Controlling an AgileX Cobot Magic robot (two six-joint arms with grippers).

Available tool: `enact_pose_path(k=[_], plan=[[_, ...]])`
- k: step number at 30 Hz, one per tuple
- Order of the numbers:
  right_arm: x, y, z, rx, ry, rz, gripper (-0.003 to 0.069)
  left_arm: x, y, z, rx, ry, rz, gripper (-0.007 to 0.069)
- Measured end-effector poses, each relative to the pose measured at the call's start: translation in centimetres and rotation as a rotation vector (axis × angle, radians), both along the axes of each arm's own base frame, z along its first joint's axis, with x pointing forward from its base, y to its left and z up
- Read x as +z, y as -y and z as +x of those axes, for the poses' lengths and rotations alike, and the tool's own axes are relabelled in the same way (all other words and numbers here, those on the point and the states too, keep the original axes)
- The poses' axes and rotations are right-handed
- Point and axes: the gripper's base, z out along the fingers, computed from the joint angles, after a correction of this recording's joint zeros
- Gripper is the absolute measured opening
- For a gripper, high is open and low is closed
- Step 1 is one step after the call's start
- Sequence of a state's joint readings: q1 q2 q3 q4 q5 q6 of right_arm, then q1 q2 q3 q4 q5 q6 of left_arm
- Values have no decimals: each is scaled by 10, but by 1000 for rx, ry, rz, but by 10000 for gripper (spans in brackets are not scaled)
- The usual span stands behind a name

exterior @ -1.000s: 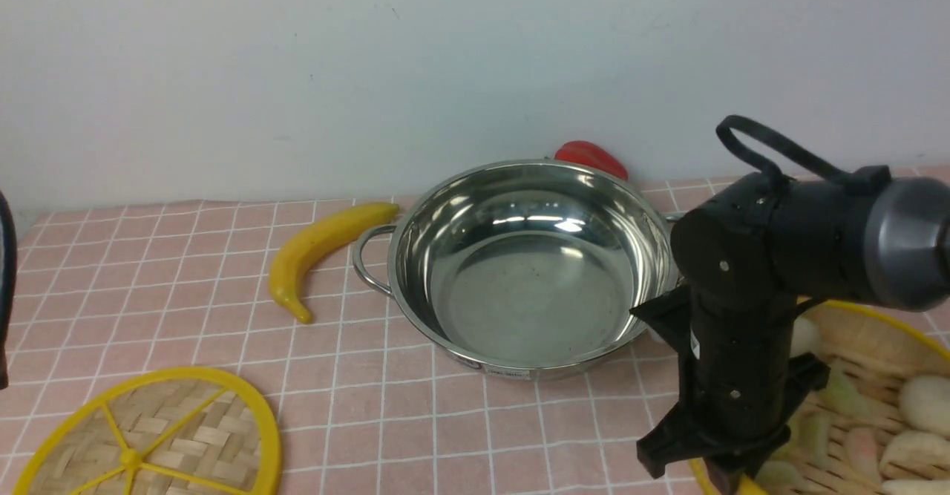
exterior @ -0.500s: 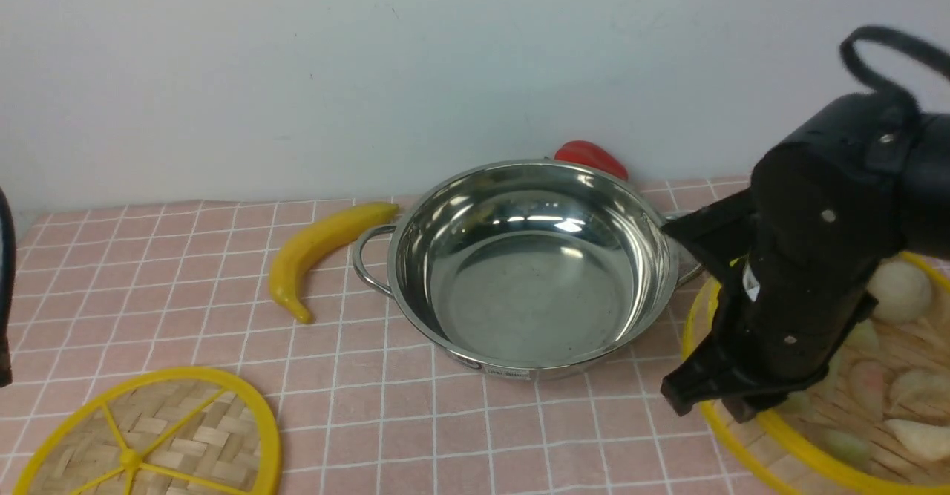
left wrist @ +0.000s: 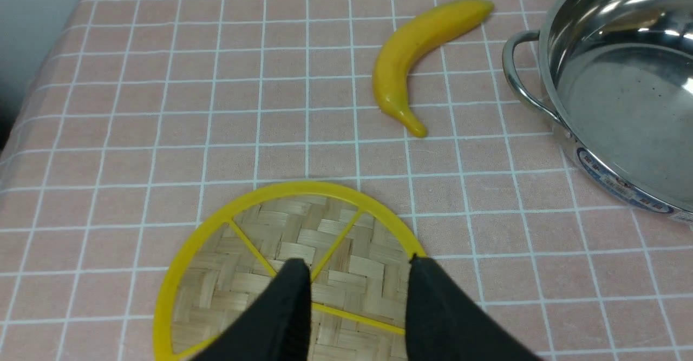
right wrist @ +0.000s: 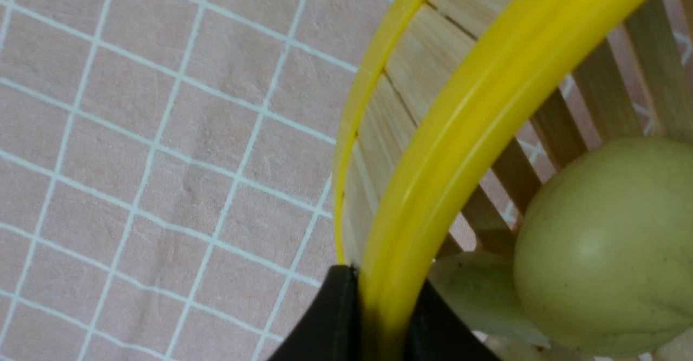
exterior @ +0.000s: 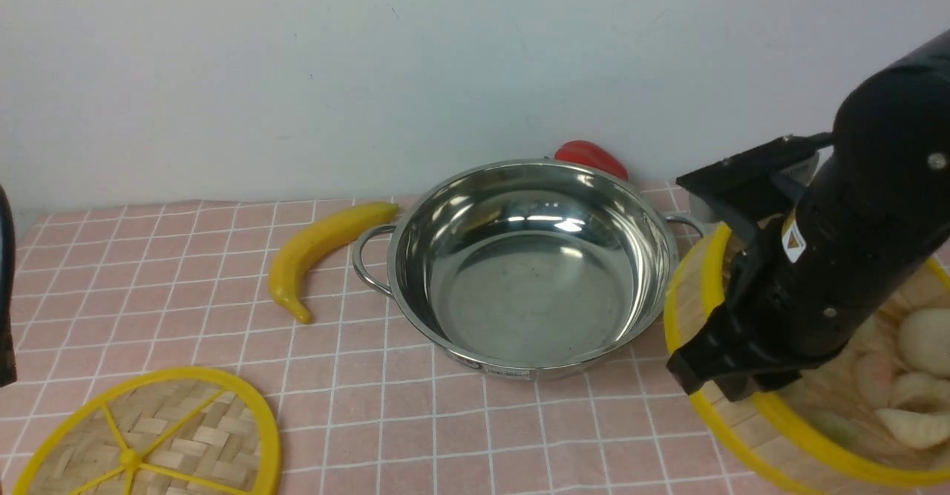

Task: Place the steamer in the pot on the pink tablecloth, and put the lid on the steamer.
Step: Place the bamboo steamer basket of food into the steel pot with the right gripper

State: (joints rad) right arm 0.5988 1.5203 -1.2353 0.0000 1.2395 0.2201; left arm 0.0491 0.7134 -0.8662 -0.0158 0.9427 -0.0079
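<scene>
Yellow-rimmed steamer hangs pinched in the right tool.

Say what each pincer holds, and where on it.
Right pincer: the steamer, by its yellow rim and side wall. Left pincer: nothing.

Yellow banana and red object near plain pale wall.

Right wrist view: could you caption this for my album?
The right gripper pinches the yellow rim of a bamboo steamer above the pink checked tablecloth.
</scene>
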Motion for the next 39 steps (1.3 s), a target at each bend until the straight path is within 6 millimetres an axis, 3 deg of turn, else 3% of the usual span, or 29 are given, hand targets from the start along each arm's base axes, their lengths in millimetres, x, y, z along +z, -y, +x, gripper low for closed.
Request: enact_pose_path(k=[9,10,16,24,28,31,34,35,39], plan=[[26,-6,9,155,99,8,89,0,0,0,0,4,0,243],[36,-7,12,218,136,7,89,1,0,0,0,8,0,243],[50,-13,22,404,213,-37,89,1,0,1,0,11,0,243],[31,-34,53,630,200,-121,89,2,0,1,-1,21,1,243],[21,-56,73,751,212,-152,89,2,0,1,0,25,1,243],[21,-72,75,811,233,-158,89,2,0,1,-1,25,1,243],[18,-104,73,905,264,-161,89,2,0,1,-1,25,1,243],[19,-105,73,906,268,-161,89,2,0,1,-1,25,1,243],[3,-129,76,957,278,-212,89,2,0,1,-1,25,1,243]])
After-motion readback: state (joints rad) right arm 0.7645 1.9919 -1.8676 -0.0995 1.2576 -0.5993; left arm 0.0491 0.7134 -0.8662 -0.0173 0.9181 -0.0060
